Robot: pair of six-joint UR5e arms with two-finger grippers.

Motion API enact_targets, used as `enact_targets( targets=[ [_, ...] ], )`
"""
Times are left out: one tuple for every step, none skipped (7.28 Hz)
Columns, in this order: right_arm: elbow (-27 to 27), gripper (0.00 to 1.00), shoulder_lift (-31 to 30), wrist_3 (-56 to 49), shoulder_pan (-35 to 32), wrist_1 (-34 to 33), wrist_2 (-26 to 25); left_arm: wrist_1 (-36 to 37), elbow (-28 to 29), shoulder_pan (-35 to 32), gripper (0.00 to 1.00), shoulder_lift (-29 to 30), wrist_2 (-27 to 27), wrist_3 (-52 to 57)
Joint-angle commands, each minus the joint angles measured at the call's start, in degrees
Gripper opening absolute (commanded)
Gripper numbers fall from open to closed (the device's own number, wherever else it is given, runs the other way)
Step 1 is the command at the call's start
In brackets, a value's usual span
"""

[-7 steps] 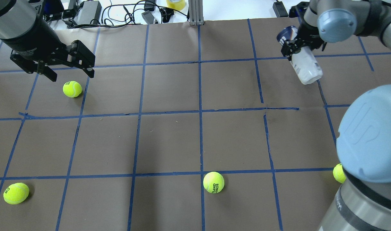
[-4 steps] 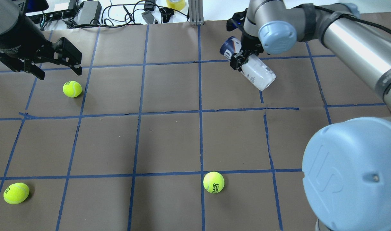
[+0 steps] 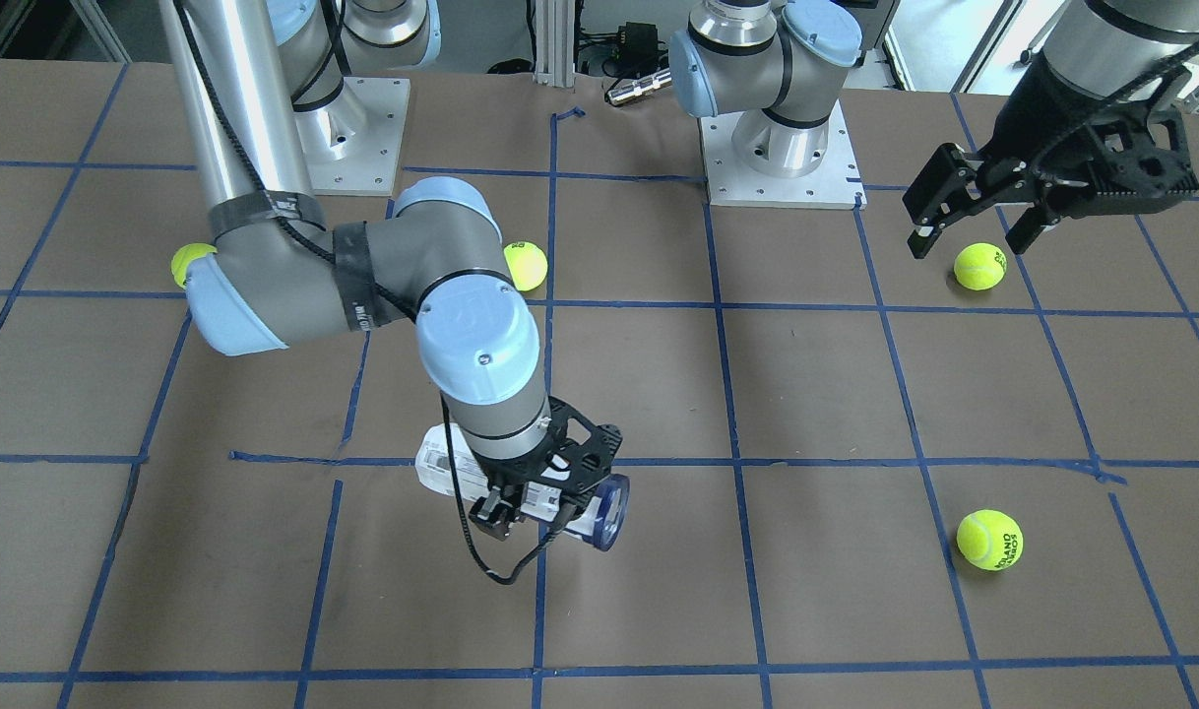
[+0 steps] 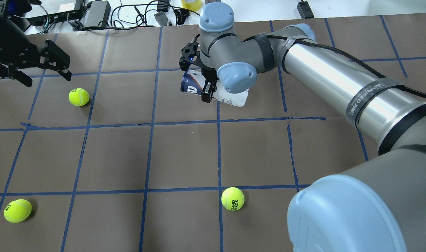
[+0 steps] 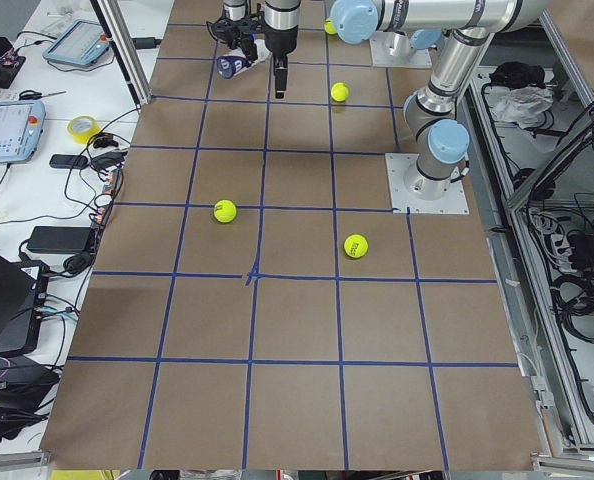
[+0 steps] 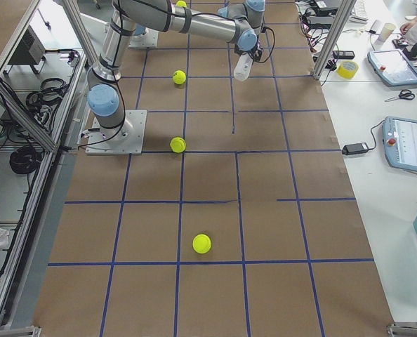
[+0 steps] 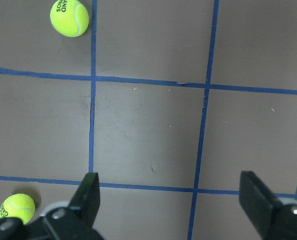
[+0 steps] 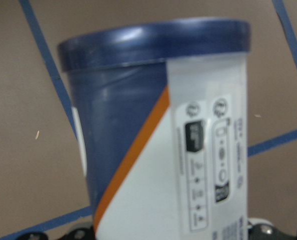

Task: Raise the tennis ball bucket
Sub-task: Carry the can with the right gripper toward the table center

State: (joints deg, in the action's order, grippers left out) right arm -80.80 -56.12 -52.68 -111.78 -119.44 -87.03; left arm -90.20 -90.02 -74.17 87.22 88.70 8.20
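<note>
Brown paper ruled into squares by blue tape [image 4: 151, 123] covers the worktop [image 4: 185, 154]. The tennis ball bucket [image 4: 191, 85] is found in the upper middle of the overhead view, clamped in the right tool [image 4: 200, 82], whose two fingers are pressed against opposite sides of the can close to its navy-blue end. The can is held roughly on its side, with the navy end turned toward the frame's left and the white labelled body reaching to the right beneath the wrist. From the shadow cast under it in the front-facing view, and the bare paper seen beyond its rim in the right wrist view, it is judged to be clear of the worktop.

The left tool [image 4: 47, 77] is seen at the upper left of the overhead view, its fingers spread wide with nothing between them, near a yellow tennis ball [image 4: 78, 97]. A second ball [image 4: 18, 210] lies at the lower left and a third ball [image 4: 233, 198] at the lower middle, both well apart from the can.

The lift itself is judged to be the step in hand, and largely achieved: the can is grasped and off the surface. What is called for next is a firm, unbroken clamp while the can is raised or held level. Because it is gripped near one end, the long overhanging body could pivot or slide between the fingers, so a slow, smooth motion is advised.
</note>
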Motion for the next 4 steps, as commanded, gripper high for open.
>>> enact_targets(
  targets=[
    [-1.5,0.69,1.4,-7.9,-5.7,-5.1,-1.7,0.3,-0.4,1.0,1.0,0.7,-0.6,-0.7],
    [-2.3,0.69,2.0,-7.9,-6.4,-5.9,-1.8,1.1,-0.3,1.0,1.0,1.1,-0.7,-0.8],
    [-2.9,0.69,3.0,-7.5,-7.0,-6.9,-1.8,1.2,-0.5,1.0,1.0,1.3,-0.9,-0.6],
    [-2.9,0.71,3.8,-5.3,-7.0,-10.0,-1.6,1.3,-0.4,1.0,1.0,1.3,-0.9,-0.6]
  ],
)
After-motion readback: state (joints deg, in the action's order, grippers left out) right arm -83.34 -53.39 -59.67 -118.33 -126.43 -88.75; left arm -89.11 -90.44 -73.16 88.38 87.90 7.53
